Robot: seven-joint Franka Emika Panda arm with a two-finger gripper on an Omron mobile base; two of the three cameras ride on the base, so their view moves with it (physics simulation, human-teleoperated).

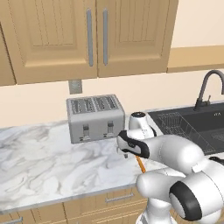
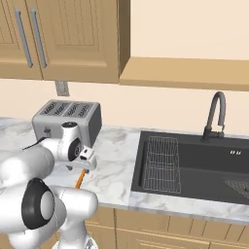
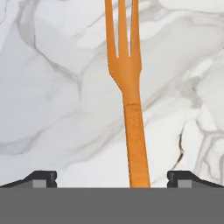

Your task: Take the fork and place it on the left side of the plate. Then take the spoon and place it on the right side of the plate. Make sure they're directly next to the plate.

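I have the gripper (image 3: 112, 179) hanging spread to its widest and empty over the marble counter (image 1: 43, 162); the fork (image 3: 127, 87) lies flat between its tips, tines ahead; closing off-centre could skid the thin handle away; the toaster (image 1: 94, 118) behind and the sink (image 2: 194, 165) alongside leave room.
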